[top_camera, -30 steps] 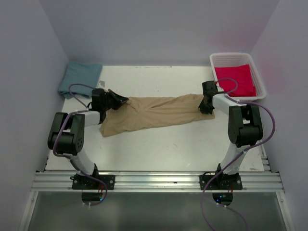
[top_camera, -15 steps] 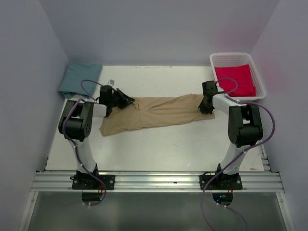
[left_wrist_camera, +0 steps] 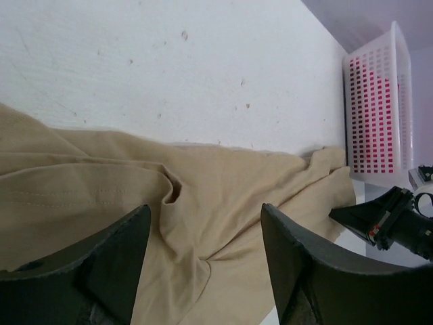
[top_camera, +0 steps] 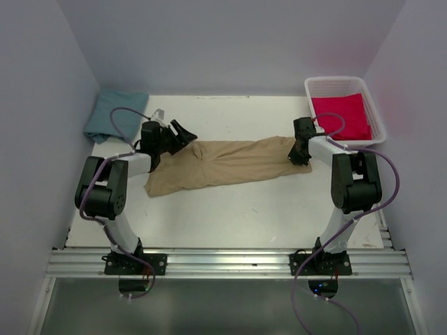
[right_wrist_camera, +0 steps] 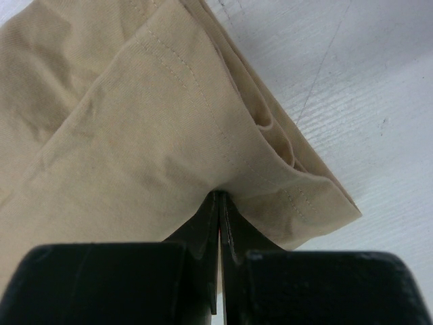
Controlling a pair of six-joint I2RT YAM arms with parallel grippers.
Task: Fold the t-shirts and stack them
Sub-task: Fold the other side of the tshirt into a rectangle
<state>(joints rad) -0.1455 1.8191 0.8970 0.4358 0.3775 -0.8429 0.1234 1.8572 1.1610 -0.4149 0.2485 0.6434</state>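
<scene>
Two end effectors noted. The left end effector [top_camera: 183, 132] is held apart over the left end of the tan shirt [top_camera: 223, 162], nothing gripped. The right end effector [top_camera: 300, 155] is clamped on the shirt's right hem.

Three shirts counted:
- The tan shirt is laid lengthwise across the table [top_camera: 244, 202].
- The teal shirt [top_camera: 115, 115] is at the far-left corner.
- The red shirt [top_camera: 341, 115] is in the one basket [top_camera: 335, 84].

Against a second ago, the left grip has been released and the right is unchanged.

Both arms are built from black joint housings w/ white links: left arm [top_camera: 98, 192], right arm [top_camera: 355, 183]. A purple cable [top_camera: 397, 185] is looped along each. Black base plates [top_camera: 136, 264] are bolted to an alu. rail [top_camera: 230, 262]. Jaws of left gripper [left_wrist_camera: 206, 223] & right gripper [right_wrist_camera: 220, 196] are matte black, wedge-shaped.
</scene>
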